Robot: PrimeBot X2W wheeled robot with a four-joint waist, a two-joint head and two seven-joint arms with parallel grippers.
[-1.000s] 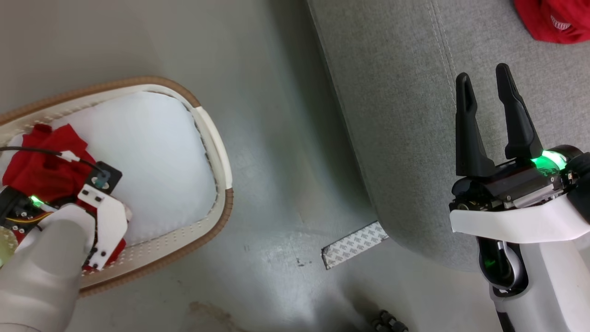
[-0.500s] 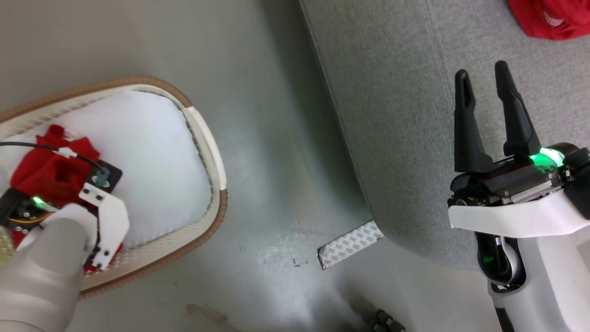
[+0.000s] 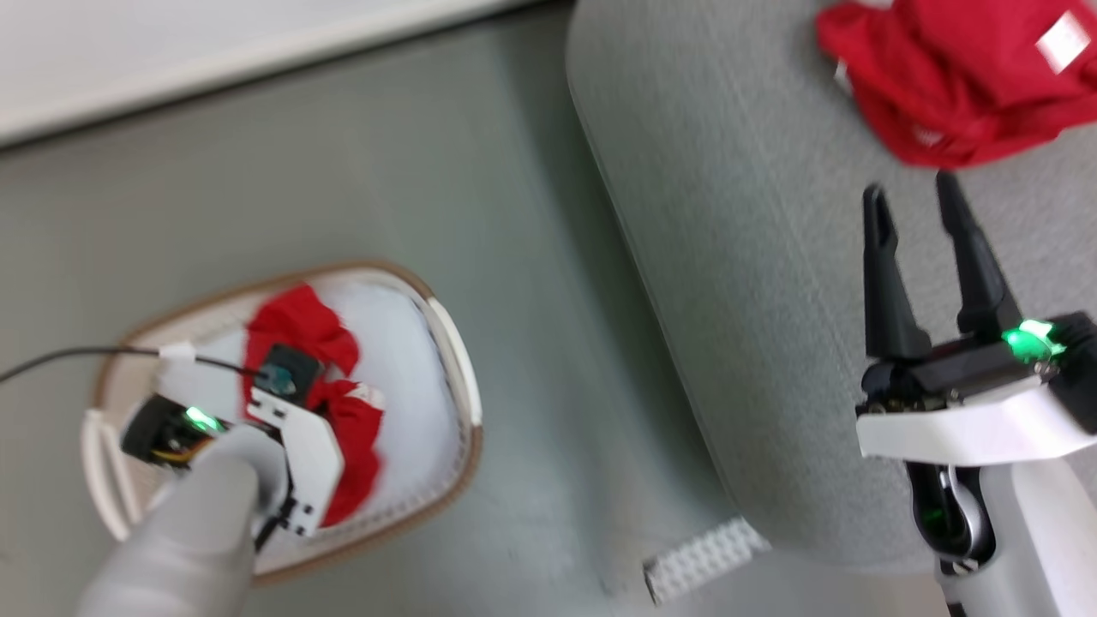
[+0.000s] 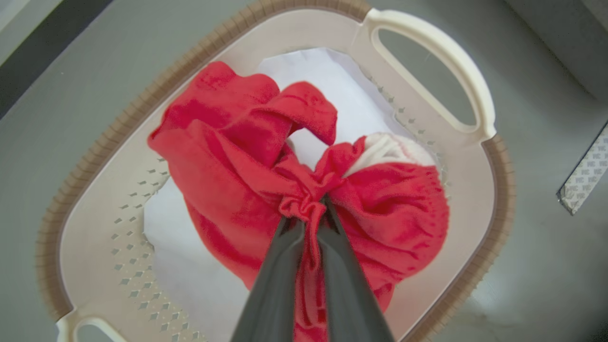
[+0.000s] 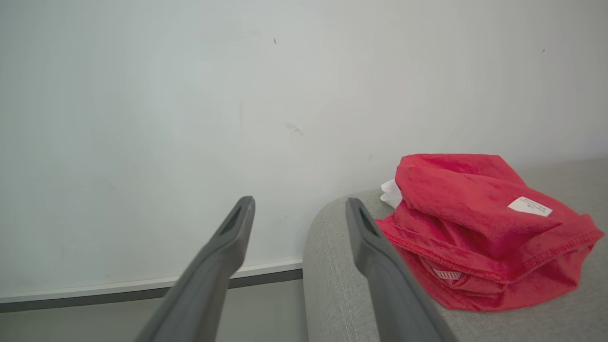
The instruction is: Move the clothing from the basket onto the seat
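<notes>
A red garment (image 4: 266, 156) hangs bunched from my left gripper (image 4: 311, 213), which is shut on a fold of it above the cream basket (image 4: 427, 42) with its white liner (image 4: 332, 76). The head view shows that same garment (image 3: 330, 403) over the basket (image 3: 450, 330) at lower left, my left wrist covering part of it. Another red garment (image 3: 951, 77) with a white label lies on the grey seat (image 3: 728, 257); it is also in the right wrist view (image 5: 479, 223). My right gripper (image 3: 913, 201) stands open over the seat, nothing between its fingers (image 5: 232, 237).
A strip of patterned tape (image 3: 707, 557) lies on the grey floor near the seat's corner; in the left wrist view the tape (image 4: 586, 175) is at the right edge. A white wall with a baseboard (image 5: 190, 280) runs behind the seat.
The head camera has pulled back and tilted, so basket and seat look smaller and shifted. My left gripper has lifted the red garment up from the liner. The right gripper stays open.
</notes>
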